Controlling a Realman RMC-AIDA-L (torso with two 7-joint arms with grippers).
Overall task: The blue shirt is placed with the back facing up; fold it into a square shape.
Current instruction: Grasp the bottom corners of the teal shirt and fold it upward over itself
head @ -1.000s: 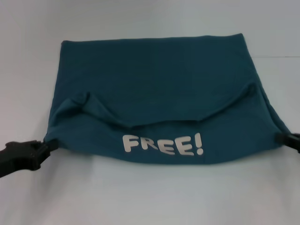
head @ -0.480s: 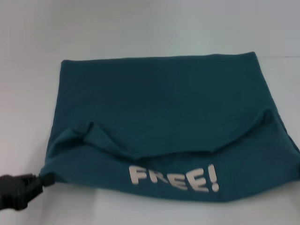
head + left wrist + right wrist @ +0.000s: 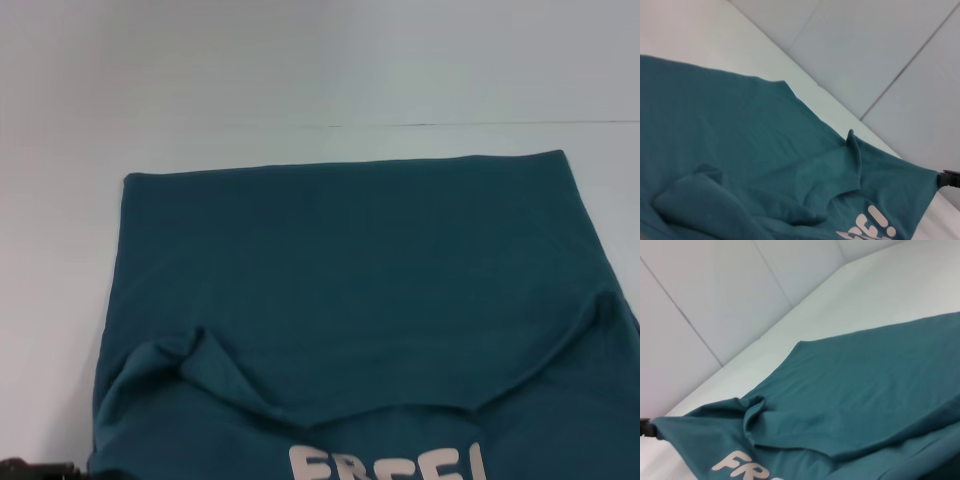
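I am drawing the blue shirt (image 3: 340, 280), lying spread on the white table (image 3: 60, 250), nearer the robot than a second ago, the left gripper (image 3: 645, 428) and right gripper (image 3: 950, 179) each pinching a near corner tight, so the final squaring fold looks still pending.

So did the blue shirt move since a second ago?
Yes. The blue shirt slid toward the robot, its far edge now nearer than the table's far edge.

Three cameras, one shared cloth

The head view looks forward and down; both wrist views skim low across the blue shirt (image 3: 350, 290), each catching the opposite gripper at its far corner.
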